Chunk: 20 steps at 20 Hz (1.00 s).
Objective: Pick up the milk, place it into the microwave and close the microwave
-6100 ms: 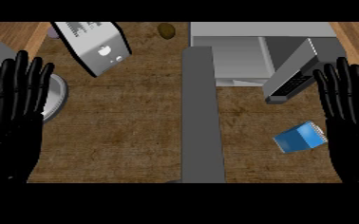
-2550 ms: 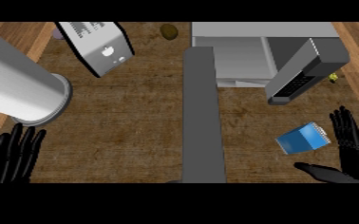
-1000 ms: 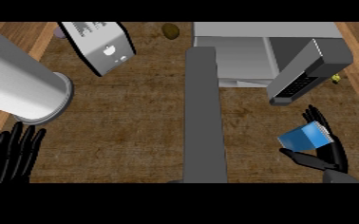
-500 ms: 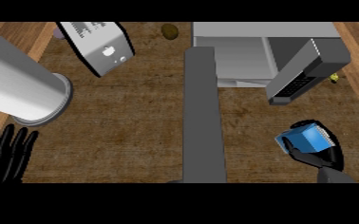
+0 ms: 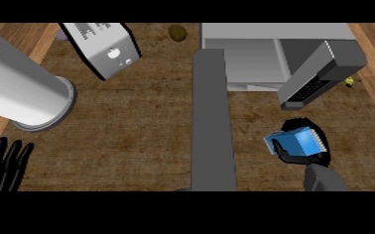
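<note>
Since half a second earlier, my right hand (image 5: 311,153) had stayed wrapped on the milk (image 5: 296,143), with the carton shifted only slightly; a second before, the fingers had still been spread around it. From my remote seat I saw the blue carton sitting inside the curled black fingers, the hand behind and beneath it, thumb at its lower left. It was near the counter's (image 5: 139,129) right edge, just below the microwave and right of its open door, the grey strip (image 5: 212,124). My left hand (image 5: 11,161) rested at the lower left edge, fingers straight and up, holding nothing.
</note>
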Each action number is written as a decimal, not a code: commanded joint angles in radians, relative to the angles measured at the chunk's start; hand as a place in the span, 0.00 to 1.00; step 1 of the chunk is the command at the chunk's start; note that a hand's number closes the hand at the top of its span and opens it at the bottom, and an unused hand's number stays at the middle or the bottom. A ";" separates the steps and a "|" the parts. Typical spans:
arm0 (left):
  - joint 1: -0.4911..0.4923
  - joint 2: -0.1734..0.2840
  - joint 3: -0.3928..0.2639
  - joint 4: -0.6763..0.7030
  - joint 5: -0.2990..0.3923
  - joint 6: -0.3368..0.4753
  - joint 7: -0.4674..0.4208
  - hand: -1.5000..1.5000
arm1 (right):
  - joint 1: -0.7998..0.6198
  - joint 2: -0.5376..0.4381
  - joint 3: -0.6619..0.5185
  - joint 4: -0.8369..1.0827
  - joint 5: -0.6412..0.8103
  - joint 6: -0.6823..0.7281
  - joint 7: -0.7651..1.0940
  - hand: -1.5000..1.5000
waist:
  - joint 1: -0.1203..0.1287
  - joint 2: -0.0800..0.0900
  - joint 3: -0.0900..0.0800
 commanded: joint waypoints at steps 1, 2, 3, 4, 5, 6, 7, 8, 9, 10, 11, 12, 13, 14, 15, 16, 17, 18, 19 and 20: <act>-0.037 0.003 0.025 -0.011 0.027 0.023 0.043 0.00 | 0.022 0.045 0.047 -0.068 -0.002 0.087 -0.044 1.00 | -0.009 -0.001 -0.001; -0.058 0.005 0.031 0.041 0.009 0.021 0.014 0.00 | -0.014 0.051 0.064 -0.084 0.007 0.069 -0.015 1.00 | -0.009 -0.001 -0.001; 0.009 0.001 0.015 -0.039 0.020 -0.004 0.035 0.00 | 0.033 0.047 0.081 -0.106 0.015 0.083 -0.042 1.00 | -0.006 -0.002 -0.001; -0.010 -0.001 0.047 0.053 -0.010 -0.010 -0.052 0.00 | 0.061 0.077 0.105 -0.207 0.004 0.068 0.034 1.00 | -0.016 -0.006 -0.002; 0.029 0.014 0.052 -0.028 0.049 -0.030 0.009 0.00 | 0.077 0.092 0.127 -0.246 0.020 0.028 0.033 1.00 | -0.012 -0.005 -0.002; 0.028 -0.027 -0.033 -0.028 -0.024 0.028 0.010 0.00 | 0.122 0.101 0.143 -0.325 0.004 0.046 0.086 1.00 | -0.019 -0.006 -0.002; 0.004 0.017 0.061 0.043 0.010 -0.031 -0.043 0.00 | 0.137 0.119 0.166 -0.368 0.014 0.018 0.102 1.00 | -0.016 -0.005 -0.002; 0.026 0.006 0.055 0.070 -0.004 -0.049 -0.074 0.00 | 0.171 0.157 0.185 -0.455 0.010 -0.030 0.166 1.00 | -0.018 -0.006 -0.003; -0.007 0.010 0.054 0.049 0.025 -0.026 -0.019 0.00 | 0.242 0.165 0.225 -0.516 0.034 -0.015 0.137 1.00 | -0.023 -0.006 -0.002; 0.062 -0.012 0.033 -0.002 -0.007 -0.045 -0.050 0.00 | 0.260 0.166 0.249 -0.591 0.039 -0.059 0.214 1.00 | -0.019 -0.007 -0.003; 0.052 -0.019 0.033 0.033 -0.007 -0.054 -0.070 0.00 | 0.302 0.167 0.318 -0.646 -0.028 -0.093 0.237 1.00 | -0.017 -0.006 -0.002; 0.020 0.028 0.077 0.007 0.060 -0.050 0.015 0.00 | 0.326 0.167 0.325 -0.719 -0.028 -0.106 0.279 1.00 | -0.018 -0.005 -0.002; 0.021 0.046 0.104 0.026 0.090 -0.072 -0.013 0.00 | 0.439 0.168 0.341 -0.781 -0.001 -0.060 0.252 1.00 | -0.025 -0.007 -0.003; 0.056 0.014 0.072 -0.009 0.059 -0.070 -0.012 0.00 | 0.429 0.168 0.403 -0.850 -0.059 -0.119 0.327 1.00 | -0.017 -0.005 -0.002; 0.020 0.014 0.092 0.069 0.053 -0.073 -0.052 0.00 | 0.412 0.168 0.402 -0.906 -0.068 -0.151 0.400 1.00 | -0.016 -0.004 -0.002; 0.006 0.008 0.079 0.047 0.073 -0.055 -0.011 0.00 | 0.428 0.168 0.425 -0.992 -0.106 -0.161 0.453 1.00 | -0.021 -0.005 -0.002; -0.035 0.052 0.113 0.042 0.099 -0.049 0.029 0.00 | 0.470 0.169 0.485 -1.035 -0.116 -0.224 0.486 1.00 | -0.022 -0.004 -0.002; 0.009 0.044 0.124 0.046 0.129 -0.091 0.005 0.00 | 0.484 0.169 0.467 -1.055 -0.102 -0.224 0.494 1.00 | -0.013 -0.003 -0.001; 0.017 0.006 0.097 0.034 0.068 -0.083 -0.023 0.00 | 0.482 0.169 0.487 -1.050 -0.105 -0.250 0.498 1.00 | -0.010 -0.002 -0.001; 0.017 0.017 0.116 0.034 0.086 -0.084 -0.014 0.00 | 0.490 0.169 0.529 -1.071 -0.134 -0.320 0.488 1.00 | -0.010 -0.002 -0.001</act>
